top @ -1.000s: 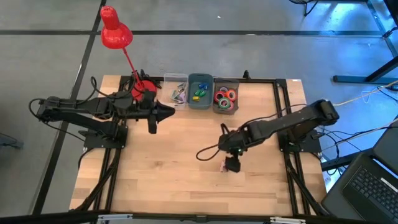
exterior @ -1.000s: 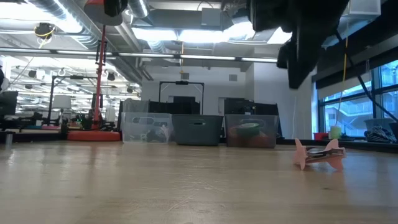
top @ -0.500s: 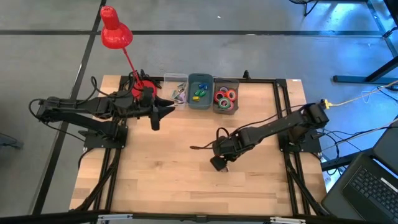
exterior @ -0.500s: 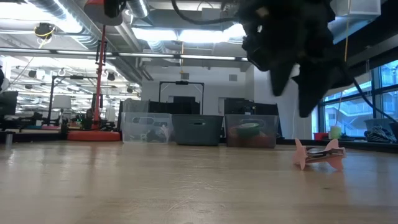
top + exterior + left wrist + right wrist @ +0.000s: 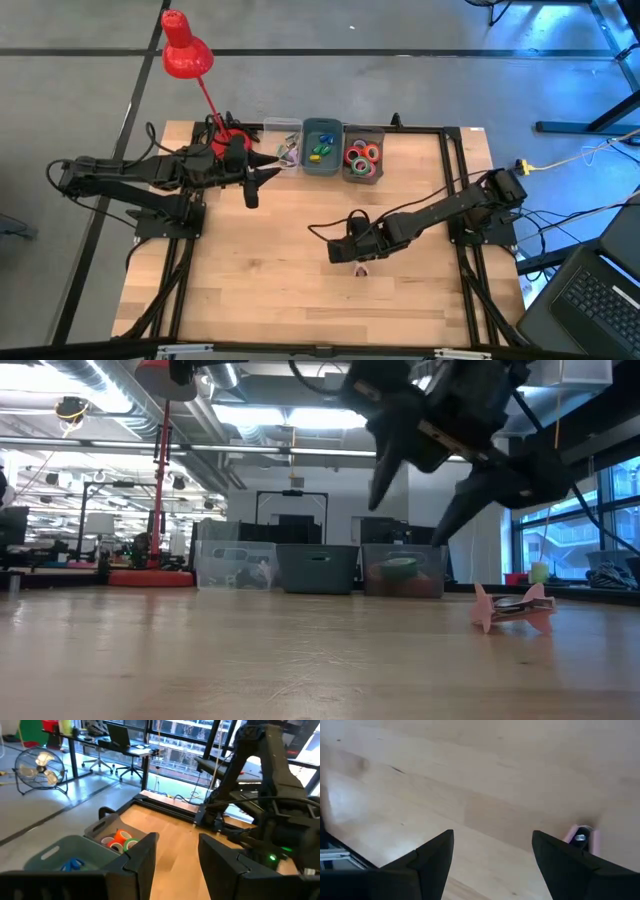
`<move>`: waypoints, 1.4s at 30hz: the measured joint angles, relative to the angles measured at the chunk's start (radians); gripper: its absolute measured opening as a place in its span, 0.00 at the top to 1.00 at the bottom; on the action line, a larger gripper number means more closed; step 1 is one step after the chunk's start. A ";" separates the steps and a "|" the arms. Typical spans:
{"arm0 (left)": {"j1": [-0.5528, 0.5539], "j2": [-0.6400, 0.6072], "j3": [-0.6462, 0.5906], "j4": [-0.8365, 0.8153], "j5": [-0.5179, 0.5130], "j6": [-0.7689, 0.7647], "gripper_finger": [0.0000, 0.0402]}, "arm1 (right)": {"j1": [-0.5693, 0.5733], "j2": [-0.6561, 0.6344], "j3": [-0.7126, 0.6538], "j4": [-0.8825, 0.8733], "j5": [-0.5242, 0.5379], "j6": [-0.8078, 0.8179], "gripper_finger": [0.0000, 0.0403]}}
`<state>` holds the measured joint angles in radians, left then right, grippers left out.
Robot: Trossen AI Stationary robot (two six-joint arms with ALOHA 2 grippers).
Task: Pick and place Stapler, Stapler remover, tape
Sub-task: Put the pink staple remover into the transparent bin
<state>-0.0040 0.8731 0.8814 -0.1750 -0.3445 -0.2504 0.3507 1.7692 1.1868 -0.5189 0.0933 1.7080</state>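
From above, the right claw hangs low over mid-counter, having swung leftward within the last second off the small pink staple remover, which lies just beside it, untouched. The left claw waits by the three bins; the tape rolls sit in the right-hand bin.

At counter level, the right claw shows its fingers spread wide and tilted, empty, above and to one side of the pink staple remover.

The left wrist view shows the left claw part open, holding nothing, wider than a second ago, with tape rolls in the bin ahead.

The right wrist view puts the remover beyond one spread finger. The pick looks not yet made; realignment seems needed.
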 joint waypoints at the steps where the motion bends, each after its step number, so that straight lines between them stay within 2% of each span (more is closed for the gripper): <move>1: 0.003 0.000 0.000 0.000 0.001 0.000 0.66 | 0.002 0.009 0.001 0.021 0.002 0.012 0.32; 6: 0.016 0.000 0.000 -0.005 0.006 0.002 0.66 | 0.002 0.032 0.001 -0.017 -0.004 0.042 0.33; 10: 0.026 0.000 0.000 -0.008 0.007 0.003 0.66 | 0.004 0.033 0.001 -0.084 -0.007 0.042 0.38; 16: 0.027 0.000 0.000 -0.010 0.012 0.011 0.66 | 0.034 0.033 0.034 -0.209 -0.064 0.044 0.47; 22: 0.027 0.000 0.000 -0.011 0.025 0.037 0.66 | 0.057 0.033 0.037 -0.265 -0.136 0.046 0.51; 34: 0.027 0.000 0.000 -0.009 0.025 0.029 0.65 | 0.067 0.034 0.012 -0.277 -0.139 0.041 0.51; 42: 0.027 0.000 0.000 -0.008 0.025 0.029 0.65 | 0.067 0.037 -0.042 -0.197 -0.131 0.035 0.51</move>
<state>0.0227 0.8730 0.8814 -0.1829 -0.3199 -0.2218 0.4175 1.8065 1.1449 -0.7160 -0.0380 1.7428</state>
